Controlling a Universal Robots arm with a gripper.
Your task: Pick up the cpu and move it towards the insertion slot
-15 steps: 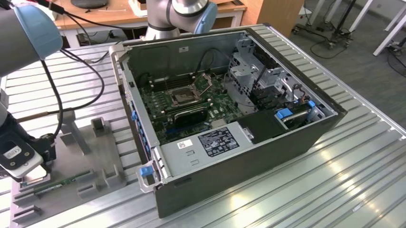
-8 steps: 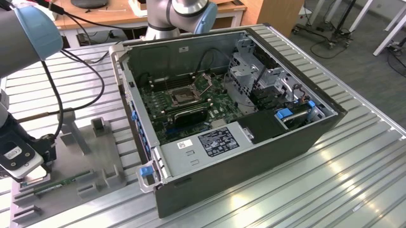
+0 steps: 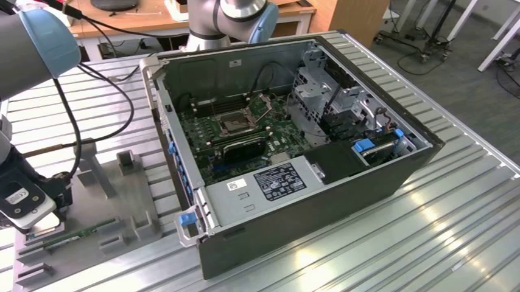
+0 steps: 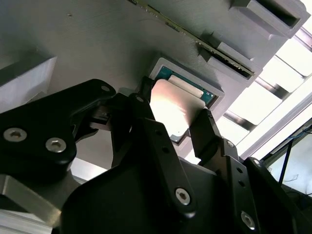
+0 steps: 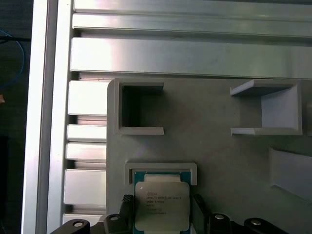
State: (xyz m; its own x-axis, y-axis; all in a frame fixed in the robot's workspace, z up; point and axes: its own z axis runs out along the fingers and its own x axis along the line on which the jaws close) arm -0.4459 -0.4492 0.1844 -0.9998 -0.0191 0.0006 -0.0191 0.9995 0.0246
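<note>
Straddling the cpu (image 5: pixel 162 210) still seated in its grey holder tray (image 5: pixel 219 156), the gripper (image 4: pixel 176 123) has its fingers spread just wide of the chip's edges, nothing lifted, and the insertion slot (image 3: pixel 235 123) waits well apart inside the computer case (image 3: pixel 325 201).

The cpu (image 5: pixel 161 205) under my gripper (image 4: pixel 178 124) has a smooth, silvery metal top that glares white. Its holder (image 5: pixel 204 141) looks matt grey plastic. My fingers (image 4: pixel 207 134) are matt black; the table (image 3: pixel 422 231) is ribbed, shiny metal.

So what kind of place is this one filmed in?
Probably a robotics lab or test workshop: an open computer case lies on a slatted metal table, a grey fixture holds parts beside it, and desks and wheeled stands stand behind. The pincer sits at the cpu.
</note>
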